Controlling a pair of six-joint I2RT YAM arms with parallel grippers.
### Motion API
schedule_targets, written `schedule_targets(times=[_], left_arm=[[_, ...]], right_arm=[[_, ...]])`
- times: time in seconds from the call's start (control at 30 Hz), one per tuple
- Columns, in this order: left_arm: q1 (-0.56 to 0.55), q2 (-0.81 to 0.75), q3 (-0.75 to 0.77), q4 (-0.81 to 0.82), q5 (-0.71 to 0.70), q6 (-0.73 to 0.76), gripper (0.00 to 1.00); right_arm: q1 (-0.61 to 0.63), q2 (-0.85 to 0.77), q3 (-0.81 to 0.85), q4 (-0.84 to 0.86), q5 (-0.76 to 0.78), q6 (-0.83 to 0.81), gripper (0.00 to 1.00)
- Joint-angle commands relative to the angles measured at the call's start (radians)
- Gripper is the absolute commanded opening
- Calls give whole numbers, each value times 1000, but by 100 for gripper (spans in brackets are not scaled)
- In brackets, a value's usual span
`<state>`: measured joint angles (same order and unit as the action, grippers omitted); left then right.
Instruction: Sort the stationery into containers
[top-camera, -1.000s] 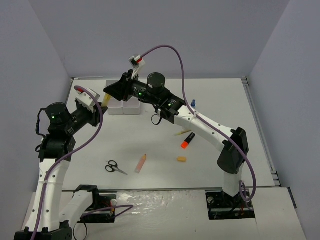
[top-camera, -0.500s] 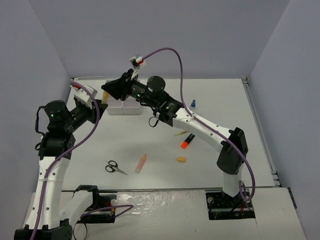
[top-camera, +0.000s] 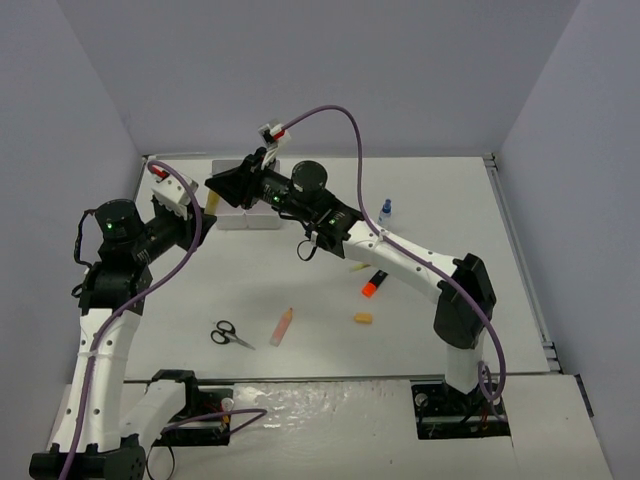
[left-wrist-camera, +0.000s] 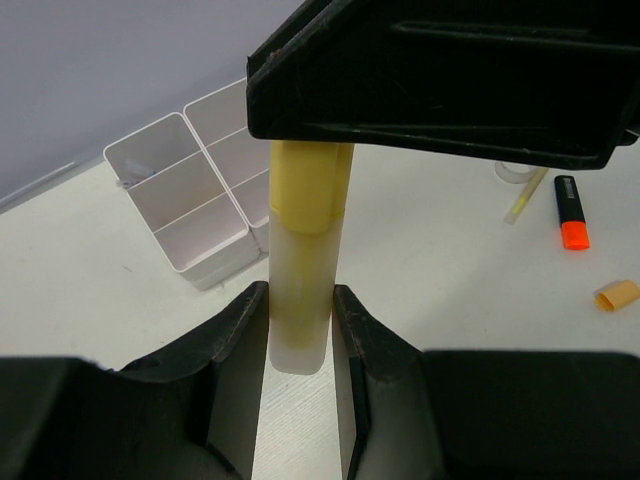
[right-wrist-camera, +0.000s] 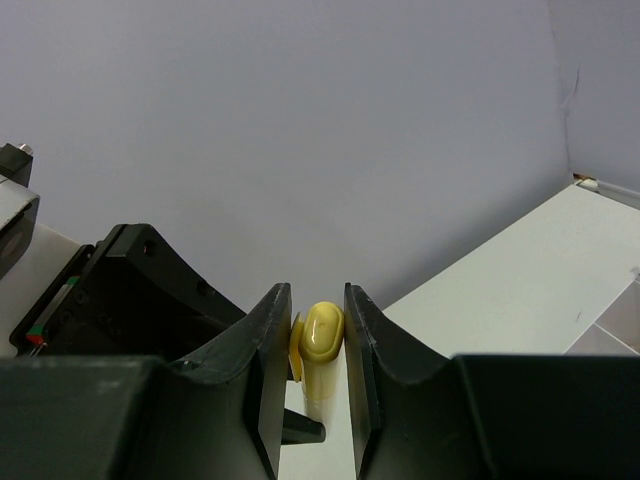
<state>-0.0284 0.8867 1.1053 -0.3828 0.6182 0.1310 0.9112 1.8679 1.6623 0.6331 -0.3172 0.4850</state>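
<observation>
My fingers (left-wrist-camera: 235, 345) were matt black plastic; the yellow marker (left-wrist-camera: 303, 270) between them had a smooth, frosted barrel and glossy cap. Beside the marker, the containers (left-wrist-camera: 185, 215) looked smooth white plastic.

1. One pair of scissors (top-camera: 232, 334) is lying flat.
2. Three markers are showing: one yellow marker (left-wrist-camera: 305, 250), one orange marker (top-camera: 375, 283) and one pink marker (top-camera: 282, 326).
3. One thin yellow pen (top-camera: 358, 267) is lying down.
4. One small yellow eraser (top-camera: 363, 319) is sitting by itself.
5. One blue-capped bottle (top-camera: 385, 210) is standing up.
6. One tape roll (left-wrist-camera: 512, 172) is peeking out.
7. One white block of containers (top-camera: 245, 220) is standing at the back.
</observation>
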Motion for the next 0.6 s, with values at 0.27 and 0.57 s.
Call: schedule_targets(times=[0.27,0.57], left_arm=[[5,-26,150,339,35,-8,0],[14,-24,136,354,34,-23,0]], right_arm=[[64,32,-43,-265,-34,-93,0],[68,33,-97,-246,-47,-72,0]])
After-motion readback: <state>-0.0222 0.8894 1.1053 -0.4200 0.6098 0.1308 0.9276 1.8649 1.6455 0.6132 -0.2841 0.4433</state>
